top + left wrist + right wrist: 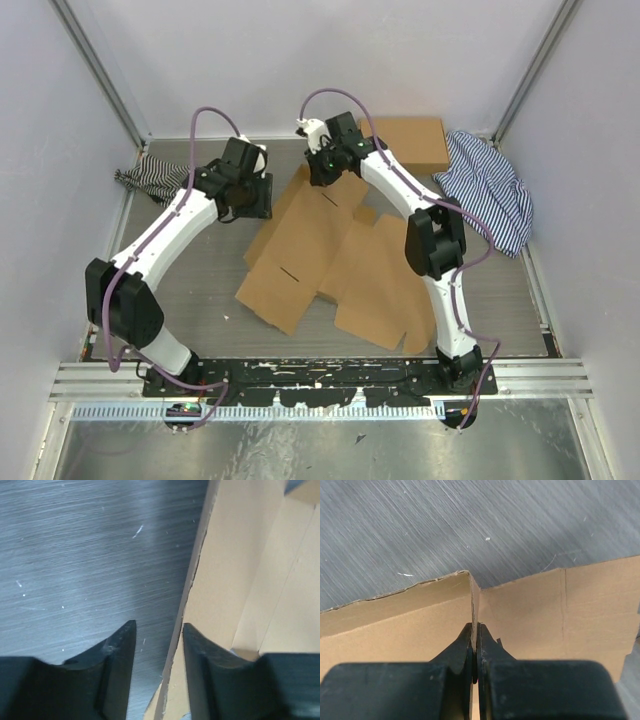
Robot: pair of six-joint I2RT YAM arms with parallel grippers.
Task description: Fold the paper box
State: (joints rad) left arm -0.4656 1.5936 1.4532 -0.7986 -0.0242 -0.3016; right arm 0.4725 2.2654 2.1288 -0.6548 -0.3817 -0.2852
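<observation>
From above, the paper box (pixel 330 255) is lying mostly flat mid-table, so the fold looks to be at an early stage. The left gripper (pixel 258 200) and right gripper (pixel 320 175) are working at its far edge.

In the left wrist view, the fingers (pixel 117 652) are standing apart, straddling the panel's edge and gripping nothing; closing on it seems the next call.

In the right wrist view, the fingers (pixel 462 647) are pinching a raised flap, nearly closed, probably to turn it along its crease.

No print or label is showing anywhere.
</observation>
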